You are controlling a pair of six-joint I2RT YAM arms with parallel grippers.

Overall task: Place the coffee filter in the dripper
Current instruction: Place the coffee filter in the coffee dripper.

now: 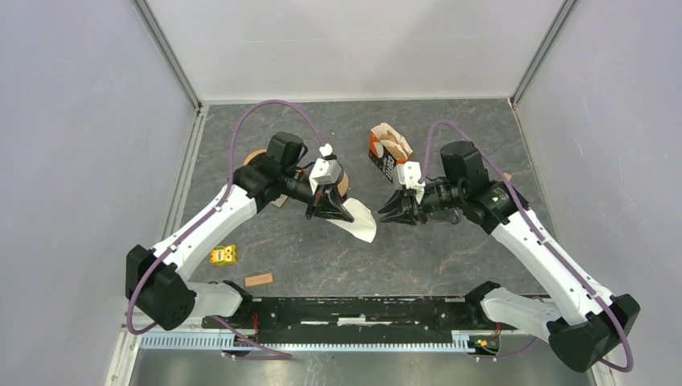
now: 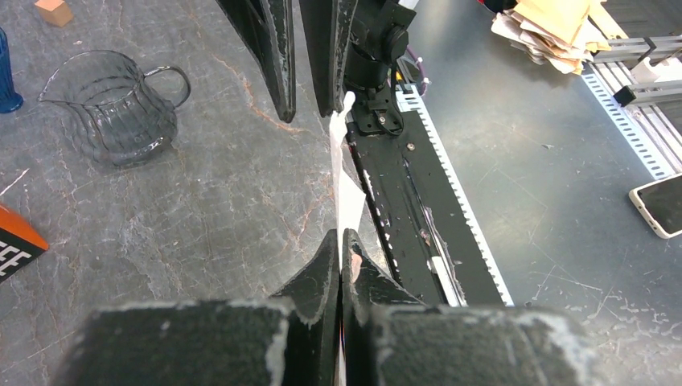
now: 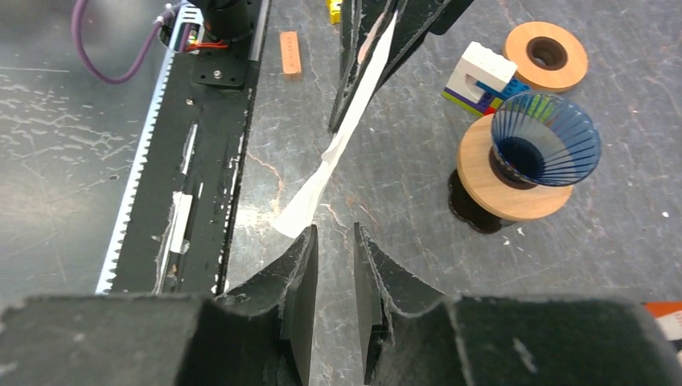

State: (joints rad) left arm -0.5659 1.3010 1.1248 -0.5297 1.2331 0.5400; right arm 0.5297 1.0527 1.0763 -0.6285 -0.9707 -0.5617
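Note:
My left gripper (image 2: pixel 342 241) is shut on the white paper coffee filter (image 2: pixel 347 189), which shows edge on in the left wrist view. From above, the filter (image 1: pixel 362 225) hangs flat from the left gripper (image 1: pixel 342 213) over the table's middle. The right gripper (image 3: pixel 335 237) faces it with jaws open and nothing between them. The filter's free corner (image 3: pixel 301 213) lies just past the right gripper's left fingertip. The dripper (image 3: pixel 545 137), a blue ribbed glass cone on a wooden ring, stands to the right of the filter in the right wrist view.
An orange filter box (image 1: pixel 389 151) stands at the back. A glass pitcher (image 2: pixel 121 104) sits on the table. A wooden ring (image 3: pixel 547 56) and a toy brick stack (image 3: pixel 482 72) lie beyond the dripper. A yellow toy (image 1: pixel 223 256) and a wooden block (image 1: pixel 259 280) lie near the front left.

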